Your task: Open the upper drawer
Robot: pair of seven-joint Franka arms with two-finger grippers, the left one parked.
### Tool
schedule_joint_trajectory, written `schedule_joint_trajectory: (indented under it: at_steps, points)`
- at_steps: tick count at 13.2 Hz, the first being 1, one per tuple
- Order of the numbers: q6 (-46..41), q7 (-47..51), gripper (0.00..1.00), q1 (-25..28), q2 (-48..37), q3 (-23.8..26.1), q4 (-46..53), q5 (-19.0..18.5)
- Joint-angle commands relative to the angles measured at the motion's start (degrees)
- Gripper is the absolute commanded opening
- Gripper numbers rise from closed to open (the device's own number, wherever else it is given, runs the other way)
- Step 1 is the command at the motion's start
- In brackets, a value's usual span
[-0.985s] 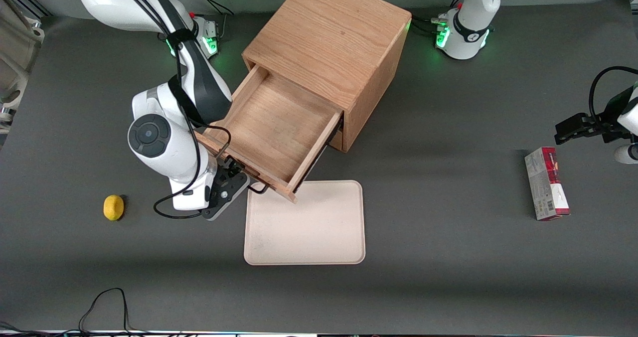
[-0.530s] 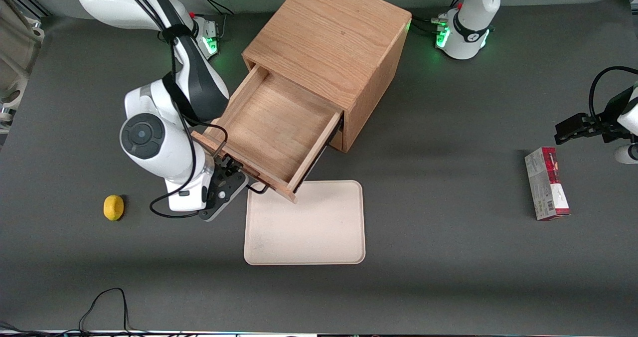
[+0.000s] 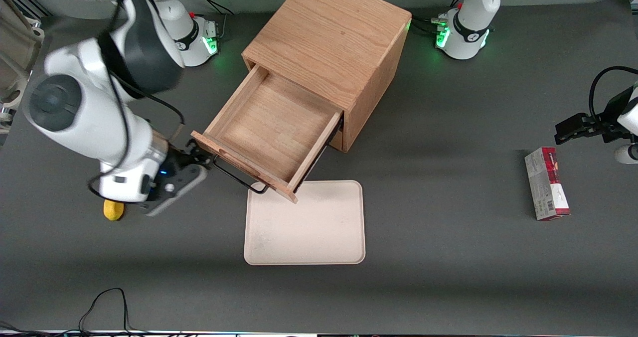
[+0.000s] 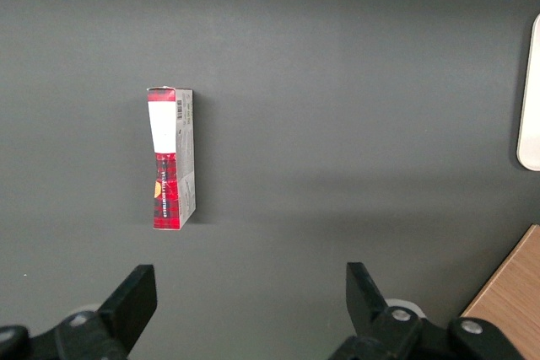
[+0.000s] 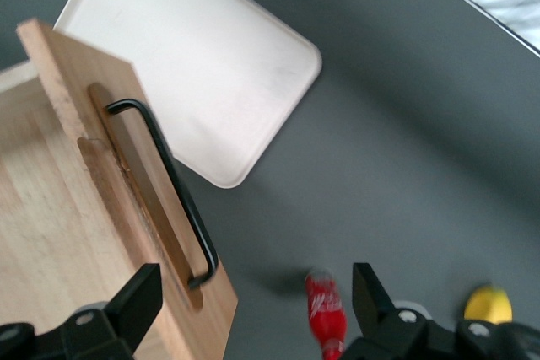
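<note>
Fingers (image 5: 139, 297) spread — gripper (image 3: 192, 153) has left the upper drawer (image 3: 269, 127).

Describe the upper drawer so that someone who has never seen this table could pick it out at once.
Find the oak cabinet mid-table. The upper drawer sticks out of its front, open and empty, its corner over the cream tray. Its long black handle on the front panel marks it; the robot's open hand hangs just off that panel's end, toward the working arm's side.

upper drawer (image 3: 271, 127) pulled out | gripper (image 3: 192, 157) beside handle (image 3: 239, 177), apart | tray (image 3: 305, 223) nearer camera
</note>
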Motion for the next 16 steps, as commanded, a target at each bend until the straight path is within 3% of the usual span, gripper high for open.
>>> schedule_joint_trajectory:
  at_steps: [1, 5, 7, 9, 12, 16]
  points:
    - [-4.2, 7.3, 1.00, -0.9, -4.2, -3.8, -0.1, 0.5]
    - [-8.4, 7.7, 1.00, -0.7, -6.9, -11.6, -0.9, 0.4]
    - [-7.5, 7.8, 1.00, -3.4, -8.5, -12.3, -2.9, 0.5]
    - [-2.8, 7.7, 1.00, -8.9, -13.4, -9.2, -10.0, 0.4]
    - [2.8, 7.6, 1.00, -18.9, -19.3, -0.7, -19.3, 0.0]
    - [2.7, 7.7, 1.00, -21.9, -20.6, 2.8, -20.4, -4.0]
